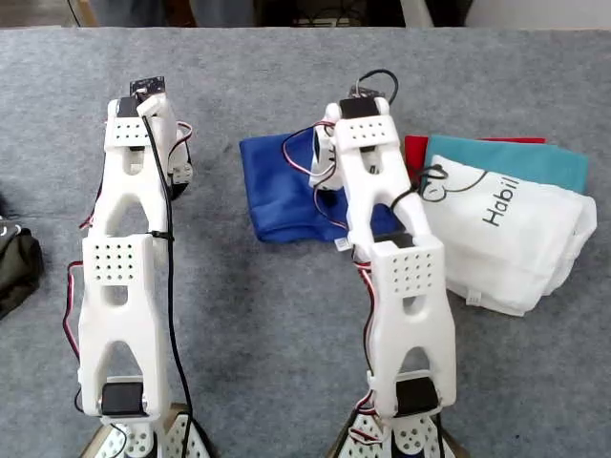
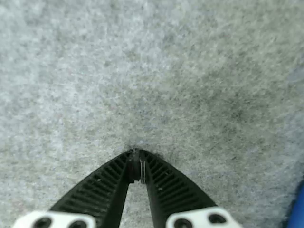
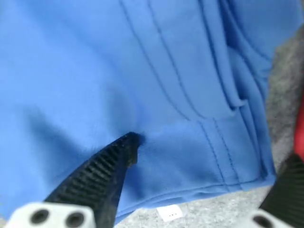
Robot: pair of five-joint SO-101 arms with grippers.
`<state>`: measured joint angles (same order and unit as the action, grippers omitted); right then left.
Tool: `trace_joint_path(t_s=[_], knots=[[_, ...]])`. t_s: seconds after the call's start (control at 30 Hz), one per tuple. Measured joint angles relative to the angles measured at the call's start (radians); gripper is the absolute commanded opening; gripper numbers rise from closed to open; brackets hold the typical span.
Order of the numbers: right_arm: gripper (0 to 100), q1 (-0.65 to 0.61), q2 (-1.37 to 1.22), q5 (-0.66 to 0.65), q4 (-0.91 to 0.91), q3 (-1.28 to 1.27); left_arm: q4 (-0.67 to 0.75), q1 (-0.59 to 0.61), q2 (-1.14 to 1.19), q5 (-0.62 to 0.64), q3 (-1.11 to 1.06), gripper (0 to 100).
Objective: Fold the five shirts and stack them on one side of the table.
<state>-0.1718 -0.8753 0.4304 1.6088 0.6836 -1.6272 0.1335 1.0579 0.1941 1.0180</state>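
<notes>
Nearest the arm bases, a crumpled dark olive garment (image 1: 15, 269) lies at the table's left edge on the grey felt table cover (image 1: 258, 324). On the right side lies the stack. A folded white shirt with black lettering (image 1: 511, 243) is on top, its long axis slanting from the far left to the near right. A folded teal shirt (image 1: 511, 158) shows along its far edge, and a strip of red shirt (image 1: 415, 148) shows beside that. Between the stack and the left arm lies a folded blue shirt (image 1: 282, 191). Its long axis runs across the table, and a small white label (image 3: 169, 212) sits at its near hem. The right gripper (image 3: 213, 152) is over this shirt with its jaws spread wide. One black ribbed finger (image 3: 111, 166) presses into the cloth, and the other is out by the hem. Farthest out on the left, the left gripper (image 2: 136, 164) points down at bare felt, its jaws closed tip to tip on nothing.
</notes>
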Motion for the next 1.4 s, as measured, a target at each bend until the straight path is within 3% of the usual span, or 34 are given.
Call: trace_joint_path(t_s=[0.43, 0.77, 1.4], knots=[[44.3, -0.002, 0.028, 0.048, -0.18, -0.209, 0.0, 0.0, 0.0, 0.0, 0.0, 3], [15.3, 0.0, 0.029, 0.02, -0.189, -0.209, 0.0, 0.0, 0.0, 0.0, 0.0, 3], [1.3, 0.041, 0.029, -0.011, -0.184, -0.209, -0.023, 0.018, -0.009, 0.011, 0.061, 6]])
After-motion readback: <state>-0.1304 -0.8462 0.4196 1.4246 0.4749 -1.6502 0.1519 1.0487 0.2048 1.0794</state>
